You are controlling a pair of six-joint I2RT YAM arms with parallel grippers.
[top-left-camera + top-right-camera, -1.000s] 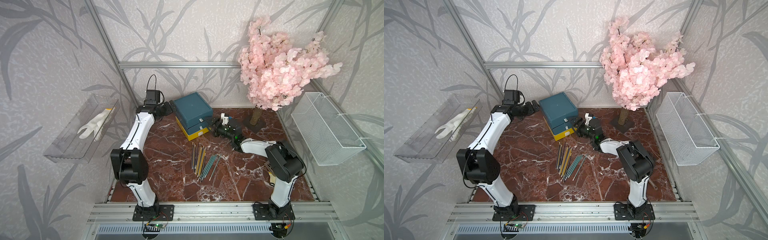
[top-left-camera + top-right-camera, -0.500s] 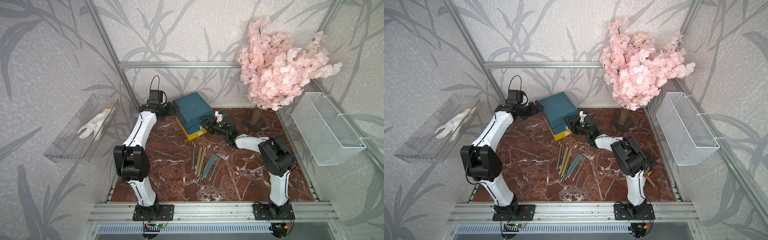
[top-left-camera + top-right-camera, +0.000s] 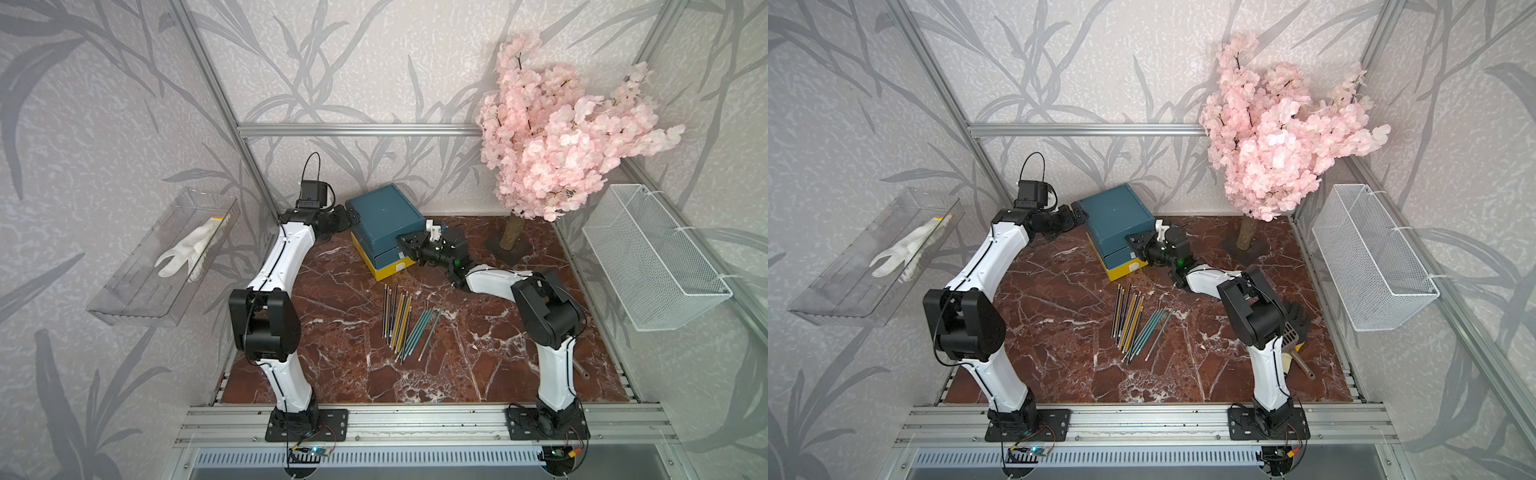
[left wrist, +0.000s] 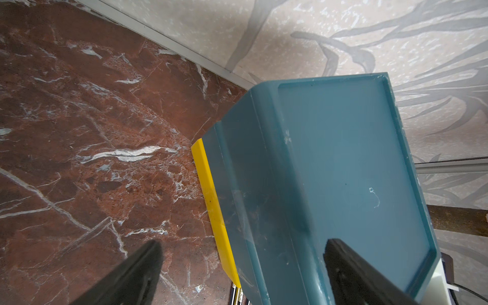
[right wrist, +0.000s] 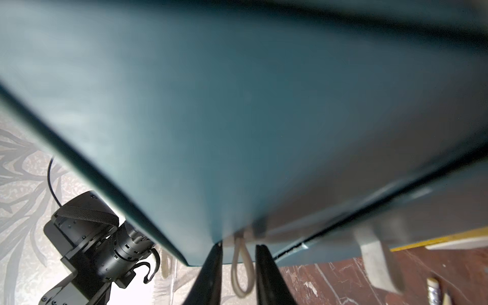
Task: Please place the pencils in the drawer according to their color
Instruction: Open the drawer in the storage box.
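The drawer point(image 3: 382, 216) point(image 3: 1113, 212) stands at the back of the marble table, with two teal tiers over a yellow tier point(image 3: 384, 270). All tiers look pushed in. The pencils point(image 3: 405, 322) point(image 3: 1138, 324) lie in a loose bunch in front of it: dark, yellow and teal. My left gripper point(image 3: 347, 216) point(image 4: 243, 245) is open, its fingers straddling the drawer's back left corner point(image 4: 343, 158). My right gripper point(image 3: 405, 245) point(image 5: 239, 248) is at the drawer front. Its jaws are narrow on either side of the top tier's white pull tab point(image 5: 234, 266), with small gaps showing.
A pink blossom tree point(image 3: 552, 137) stands at the back right, its trunk point(image 3: 513, 230) close to my right wrist. A white wire basket point(image 3: 652, 253) hangs on the right wall. A clear tray point(image 3: 137, 299) holding a white glove hangs on the left. A dark glove and a tool point(image 3: 1296, 328) lie behind the right arm.
My right gripper has moved left to the drawer front and its jaws have narrowed around the pull tab. My left gripper has barely moved at the drawer's back corner.
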